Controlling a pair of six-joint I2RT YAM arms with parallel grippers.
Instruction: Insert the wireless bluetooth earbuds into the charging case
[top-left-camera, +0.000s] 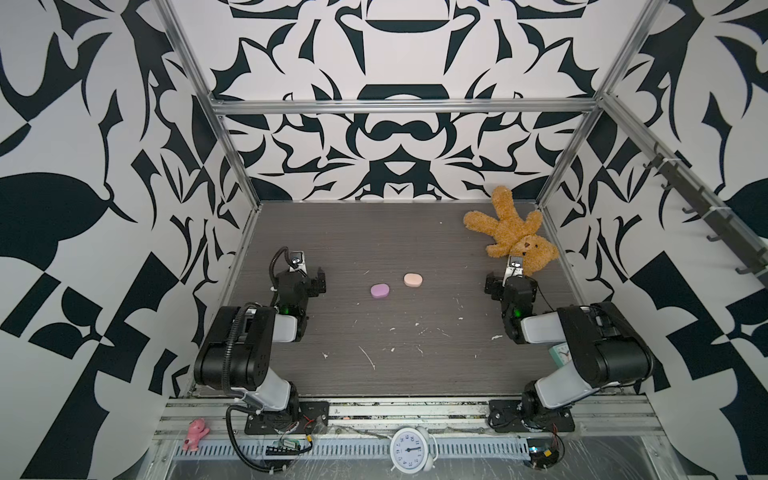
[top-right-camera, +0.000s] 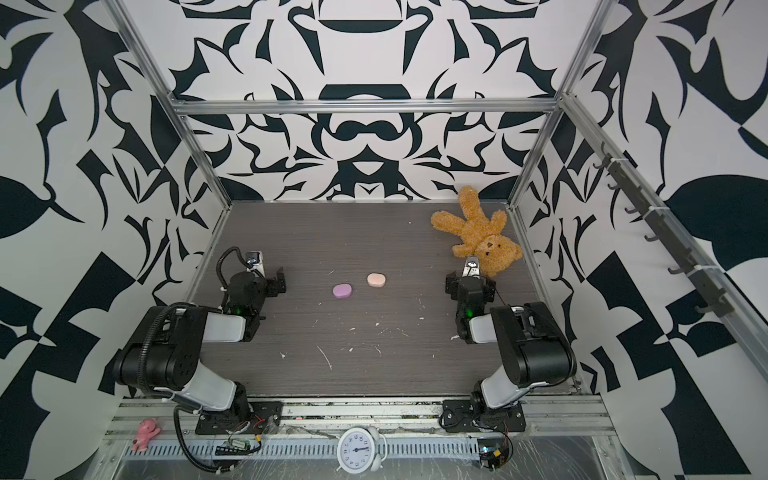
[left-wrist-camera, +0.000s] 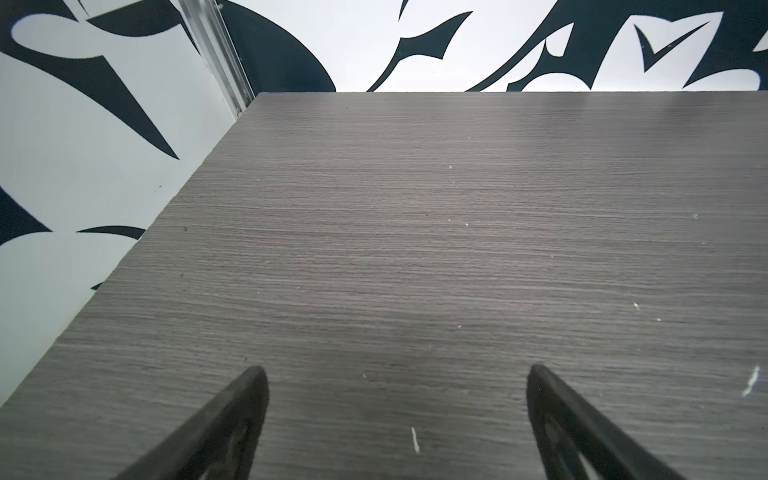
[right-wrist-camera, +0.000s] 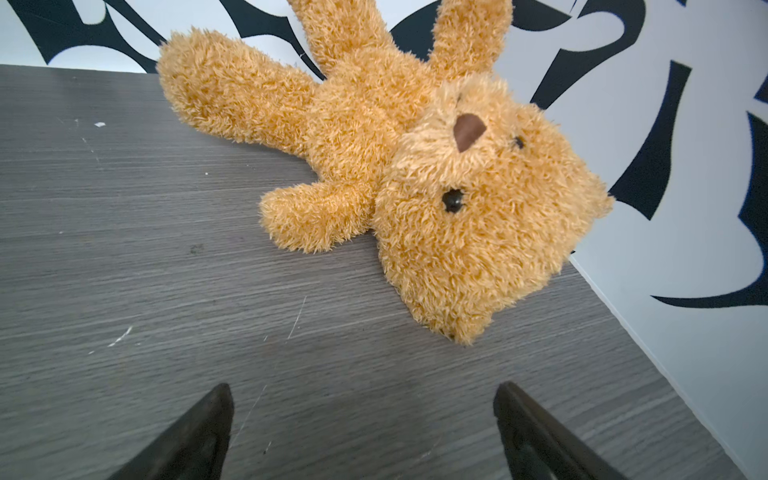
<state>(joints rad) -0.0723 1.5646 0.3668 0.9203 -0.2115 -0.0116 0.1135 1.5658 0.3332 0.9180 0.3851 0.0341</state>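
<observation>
Two small oval charging cases lie shut on the grey wood-grain table in both top views: a lilac one and, just right and behind it, a peach one. The earbuds are out of view. My left gripper hovers low near the left wall, well left of the lilac case, jaws open over bare table. My right gripper stands open right of the peach case, with nothing between its fingers. Neither wrist view shows a case.
A tan teddy bear lies at the back right, just beyond my right gripper. White scraps dot the table's front half. A teal clock sits under the right arm. A white clock and pink toy rest on the front rail.
</observation>
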